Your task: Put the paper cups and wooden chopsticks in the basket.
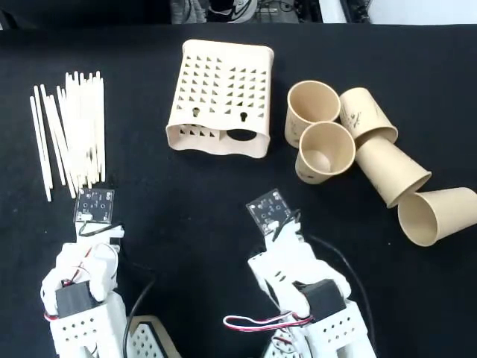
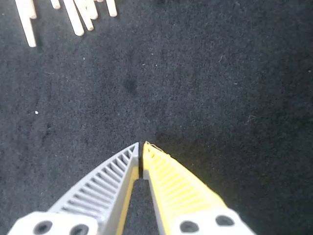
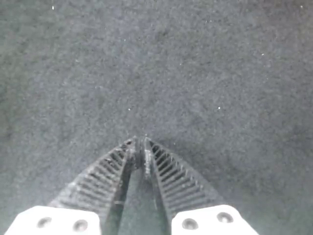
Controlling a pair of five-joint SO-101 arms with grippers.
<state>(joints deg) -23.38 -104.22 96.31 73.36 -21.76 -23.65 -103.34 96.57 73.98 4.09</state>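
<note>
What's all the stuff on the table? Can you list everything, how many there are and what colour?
basket: one, cream, lying down, far middle of the table.
paper cups: five, tan, bunched right of the basket, some tipped over.
wooden chopsticks: loose pile, too many to count, pale wood, far left.
table: one, black, under everything.
left arm: one, white, near the chopsticks.
right arm: one, white, near middle.
left tool: grey and yellow, shut.
right tool: black, shut.

Legible text, numbers, signs: none. Cups (image 1: 365, 113): small dark print on the sides of two of them, by the rims, too small to read.
</note>
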